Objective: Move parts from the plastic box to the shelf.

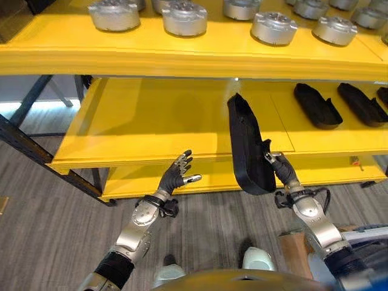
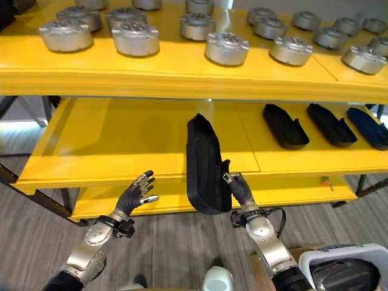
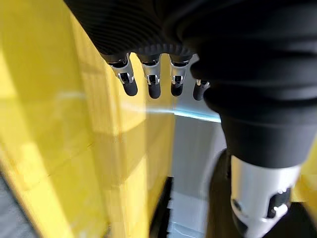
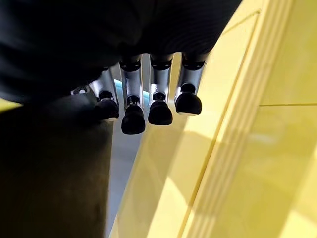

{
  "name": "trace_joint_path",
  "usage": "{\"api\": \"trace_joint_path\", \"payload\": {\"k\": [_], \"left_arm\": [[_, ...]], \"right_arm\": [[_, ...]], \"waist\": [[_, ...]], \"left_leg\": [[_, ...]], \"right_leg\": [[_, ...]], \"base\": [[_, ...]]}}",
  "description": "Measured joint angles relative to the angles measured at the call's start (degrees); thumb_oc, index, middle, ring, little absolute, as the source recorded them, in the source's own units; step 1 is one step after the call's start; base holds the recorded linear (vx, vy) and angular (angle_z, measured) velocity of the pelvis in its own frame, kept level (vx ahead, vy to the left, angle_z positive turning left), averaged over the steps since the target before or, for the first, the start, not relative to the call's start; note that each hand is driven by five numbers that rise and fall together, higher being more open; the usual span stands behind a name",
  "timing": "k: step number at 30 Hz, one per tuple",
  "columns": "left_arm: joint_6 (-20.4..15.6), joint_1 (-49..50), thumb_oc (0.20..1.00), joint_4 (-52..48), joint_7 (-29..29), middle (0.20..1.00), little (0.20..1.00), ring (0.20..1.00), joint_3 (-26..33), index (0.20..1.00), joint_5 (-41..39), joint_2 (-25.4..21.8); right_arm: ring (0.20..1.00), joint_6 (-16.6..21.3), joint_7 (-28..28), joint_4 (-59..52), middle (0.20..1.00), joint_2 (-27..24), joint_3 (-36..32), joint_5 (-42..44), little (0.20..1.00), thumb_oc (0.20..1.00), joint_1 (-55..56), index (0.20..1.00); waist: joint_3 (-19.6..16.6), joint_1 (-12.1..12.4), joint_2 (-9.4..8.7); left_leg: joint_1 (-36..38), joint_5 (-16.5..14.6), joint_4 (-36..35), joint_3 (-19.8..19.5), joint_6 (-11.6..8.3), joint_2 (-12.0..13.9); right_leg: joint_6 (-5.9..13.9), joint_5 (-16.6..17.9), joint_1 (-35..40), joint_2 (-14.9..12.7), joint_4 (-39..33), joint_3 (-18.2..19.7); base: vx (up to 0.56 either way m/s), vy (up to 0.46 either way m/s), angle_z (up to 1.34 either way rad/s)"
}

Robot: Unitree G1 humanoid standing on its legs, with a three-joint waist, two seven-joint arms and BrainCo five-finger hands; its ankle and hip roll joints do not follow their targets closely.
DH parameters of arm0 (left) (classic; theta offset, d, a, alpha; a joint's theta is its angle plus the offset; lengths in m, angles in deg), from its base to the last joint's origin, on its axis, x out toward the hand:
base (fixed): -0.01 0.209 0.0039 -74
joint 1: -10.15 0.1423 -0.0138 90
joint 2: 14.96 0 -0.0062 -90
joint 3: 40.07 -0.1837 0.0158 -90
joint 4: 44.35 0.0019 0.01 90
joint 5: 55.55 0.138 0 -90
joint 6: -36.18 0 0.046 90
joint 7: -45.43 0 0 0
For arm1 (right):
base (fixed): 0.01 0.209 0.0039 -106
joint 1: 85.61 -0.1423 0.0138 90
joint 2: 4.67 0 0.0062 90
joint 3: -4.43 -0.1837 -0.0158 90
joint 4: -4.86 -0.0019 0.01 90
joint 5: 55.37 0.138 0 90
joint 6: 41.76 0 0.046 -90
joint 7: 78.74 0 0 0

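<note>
Left eye view: the right hand point(image 1: 282, 170) grips the near end of a long black moulded part point(image 1: 247, 145), fingers curled round its edge. The part stands on its side, tilted, its far end over the middle yellow shelf point(image 1: 151, 121) and its near end past the shelf's front edge. The left hand point(image 1: 176, 174) hovers just before that front edge, fingers spread and holding nothing. Three more black parts point(image 1: 316, 105) lie flat at the right of the same shelf. Round silver metal castings point(image 1: 113, 14) sit in rows on the top shelf point(image 1: 182, 51).

Right eye view: the same arrangement; the held part rises from the right hand toward the shelf. A white plastic box point(image 2: 339, 267) holding a dark part stands at the lower right, beside the right arm.

Left wrist view: dark-tipped fingers point(image 3: 130, 82) extend straight and free, with the yellow shelf beyond.

Right wrist view: the fingers point(image 4: 132, 111) bend beside the black part point(image 4: 49, 168), which they touch; the yellow shelf edge runs alongside.
</note>
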Motion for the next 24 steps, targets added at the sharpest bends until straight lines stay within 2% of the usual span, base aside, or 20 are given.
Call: {"api": "trace_joint_path", "payload": {"k": [2,3,4,6,7,8,10,13,17,18,19,20,21,22,24], "left_arm": [[0.02,1.29,1.0,-0.07,-0.41,1.0,1.0,1.0,-0.27,1.0,0.15,-0.2],[-0.06,2.04,1.0,-0.03,-0.77,1.0,1.0,1.0,-0.25,1.0,0.87,-0.3],[-0.13,2.76,1.0,-0.13,-1.44,1.0,1.0,1.0,-0.6,1.0,2.49,0.64],[-0.99,4.05,1.0,-0.94,-2.17,1.0,1.0,1.0,-1.14,1.0,3.21,1.19],[-1.35,4.04,1.0,-1.02,-2.39,1.0,1.0,1.0,-1.63,1.0,3.87,1.93],[-1.8,3.83,1.0,-1.02,-2.19,1.0,1.0,1.0,-1.51,1.0,3.83,3.01],[-2.93,2.39,1.0,-1.07,-2.07,1.0,1.0,1.0,-1.6,1.0,3.81,4.83],[-3.86,-1.3,1.0,-1.04,-1.64,1.0,1.0,1.0,-2.67,1.0,3.87,5.15],[-4.65,-6.06,1.0,-0.62,-0.86,1.0,1.0,1.0,-4.46,1.0,3.86,5.07],[-4.66,-6.61,1.0,-0.24,-0.11,1.0,1.0,1.0,-5.04,1.0,3.85,5.06],[-4.74,-7.28,1.0,0.42,0.18,1.0,1.0,1.0,-5.06,1.0,3.78,5.1],[-4.77,-7.86,1.0,0.66,0.37,1.0,1.0,1.0,-5.0,1.0,3.56,4.55],[-4.84,-7.53,1.0,1.22,0.96,1.0,1.0,1.0,-5.17,1.0,3.42,3.93],[-4.86,-7.0,1.0,1.86,0.95,1.0,1.0,1.0,-5.83,1.0,3.41,3.92],[-5.14,-7.3,1.0,2.77,0.2,1.0,1.0,1.0,-6.98,1.0,3.4,3.86]], "right_arm": [[0.2,-0.05,0.02,0.03,0.2,-0.01,-0.02,0.04,0.2,0.2,-0.22,0.2],[0.2,-0.11,0.2,0.04,0.2,-0.25,-0.12,-0.06,0.2,0.2,-0.29,0.2],[0.2,-0.17,0.32,0.17,0.2,-1.12,-0.63,-0.34,0.2,0.2,-0.63,0.2],[0.2,-0.2,0.67,0.15,0.2,-2.49,-0.52,-0.67,0.2,0.2,-1.63,0.2],[0.2,-0.54,1.03,0.15,0.2,-4.18,-0.45,-1.23,0.2,0.2,-2.41,0.2],[0.2,-1.15,1.19,0.17,0.2,-5.57,-0.15,-1.78,0.2,0.2,-2.94,0.2],[0.2,-1.64,1.07,0.31,0.2,-7.4,-0.18,-1.79,0.2,0.2,-2.95,0.2],[0.2,-1.78,1.02,1.08,0.2,-7.59,-0.11,-1.82,0.2,0.2,-3.03,0.2],[0.2,-1.76,1.06,1.1,0.2,-7.59,-0.03,-1.82,0.2,0.2,-3.94,0.2],[0.2,-1.75,1.08,1.1,0.2,-7.57,-0.02,-1.83,0.2,0.2,-4.1,0.2],[0.2,-1.71,1.12,1.15,0.2,-7.55,0.03,-1.9,0.2,0.2,-4.46,0.2],[0.2,-1.63,1.11,1.32,0.2,-7.17,0.04,-2.53,0.2,0.2,-5.17,0.2],[0.2,-1.28,1.03,2.01,0.2,-6.97,0.21,-3.55,0.2,0.2,-6.12,0.2],[0.2,-1.26,1.01,2.72,0.2,-6.93,0.24,-4.05,0.2,0.2,-7.01,0.2],[0.2,-1.32,0.26,3.85,0.2,-7.12,0.08,-4.1,0.2,0.2,-8.44,0.2]], "waist": [[-0.08,-0.5,-0.3],[-0.09,-0.83,-1.01],[0.61,-0.62,1.09],[0.75,-0.38,3.83],[0.76,-0.36,6.01],[0.85,-0.85,6.81],[0.81,-1.33,6.99],[1.0,-1.76,6.85],[1.76,-2.46,7.67],[1.83,-2.49,7.77],[2.03,-2.35,7.45],[2.23,-2.05,6.26],[2.6,-2.05,5.24],[2.67,-1.35,5.3],[2.27,-2.29,7.22]], "left_leg": [[0.3,0.13,-0.01,-1.48,-1.11,0.59],[1.07,0.35,0.0,-2.35,-2.56,1.14],[1.69,0.53,-0.04,-2.66,-2.98,3.12],[1.59,0.69,0.24,-2.27,-2.73,5.4],[1.36,1.11,0.29,-1.38,-2.2,6.97],[1.21,1.97,0.34,-1.24,-1.2,7.59],[1.14,3.8,0.85,0.04,-0.37,8.38],[-0.11,4.09,2.91,-0.32,0.15,9.7],[-2.21,4.88,6.95,1.1,1.22,9.88],[-3.02,5.56,8.79,1.99,0.9,9.9],[-5.35,7.11,12.24,1.77,-0.98,10.25],[-9.04,7.91,18.04,0.84,-2.66,10.69],[-12.06,8.68,22.6,-1.18,-3.87,10.83],[-12.04,7.58,21.48,-1.79,-4.41,10.46],[-9.4,7.26,8.24,0.36,-4.68,10.85]], "right_leg": [[-0.18,0.67,1.5,0.39,-2.66,0.98],[-1.63,3.17,3.6,1.43,-3.93,1.12],[-2.98,3.77,4.4,3.85,-3.95,0.9],[-4.0,3.68,4.45,6.46,-5.02,0.71],[-5.01,3.86,4.25,8.27,-5.87,0.64],[-5.56,3.5,4.27,8.98,-5.87,0.44],[-6.37,2.7,4.32,9.85,-5.84,0.39],[-7.36,1.94,4.22,10.92,-5.46,-0.01],[-8.11,-0.64,2.42,10.2,-1.1,-0.09],[-8.22,-1.54,1.93,9.81,0.47,-0.11],[-8.77,-3.38,0.13,8.99,4.39,-0.38],[-10.19,-7.56,-4.02,7.4,12.67,-1.1],[-11.5,-9.95,-4.28,6.25,14.53,-1.37],[-11.26,-9.79,-3.96,6.28,13.58,-1.06],[-10.53,-9.24,-3.15,7.65,11.43,-1.85]], "base": [[0.12,-0.271,0.37],[0.07,-0.224,0.48],[0.06,-0.174,0.26],[0.08,-0.166,-0.15],[0.05,-0.115,-0.16],[0.07,-0.189,-0.16],[0.06,-0.238,-0.03],[0.01,-0.191,0.02],[0.0,-0.152,0.02],[-0.04,-0.119,0.1],[-0.03,-0.046,0.2],[0.01,0.161,0.35],[0.07,0.277,0.2],[0.13,0.43,0.15],[0.16,0.456,0.11]]}}
